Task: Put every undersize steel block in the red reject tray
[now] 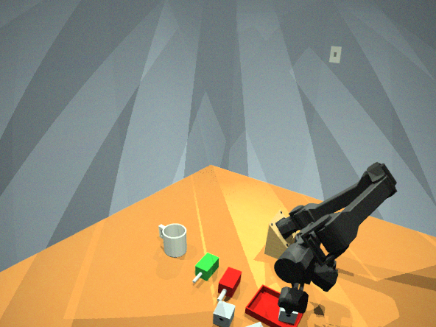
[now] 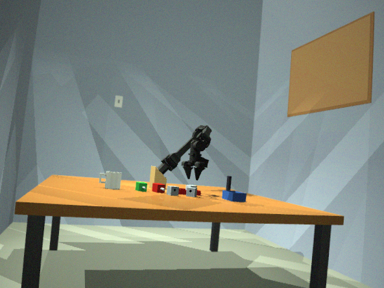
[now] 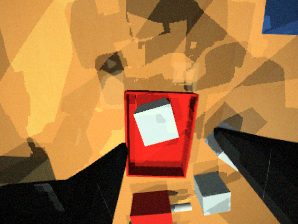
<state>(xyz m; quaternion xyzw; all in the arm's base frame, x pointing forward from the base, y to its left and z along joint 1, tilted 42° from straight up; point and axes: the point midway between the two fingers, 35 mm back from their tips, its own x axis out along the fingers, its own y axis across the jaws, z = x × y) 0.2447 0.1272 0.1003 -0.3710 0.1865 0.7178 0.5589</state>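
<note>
Green gauge (image 1: pixel 207 266) (image 2: pixel 141 186), red gauge (image 1: pixel 230 281) (image 2: pixel 158 187) (image 3: pixel 151 206), pale grey mug (image 1: pixel 174 240) (image 2: pixel 113 180).
The reject tray (image 1: pixel 254 314) (image 3: pixel 191 135) is plain red; the steel blocks are pale grey, the bench (image 1: pixel 121 258) (image 2: pixel 130 202) orange, the gripper (image 1: pixel 293 313) (image 2: pixel 193 179) (image 3: pixel 169 139) black.

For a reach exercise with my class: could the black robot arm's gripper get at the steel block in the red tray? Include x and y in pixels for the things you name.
Probably yes: the open gripper (image 2: pixel 193 179) (image 3: pixel 169 139) hangs above the steel block (image 1: pixel 288 316) (image 3: pixel 156 125), with nothing visible between them.
</note>
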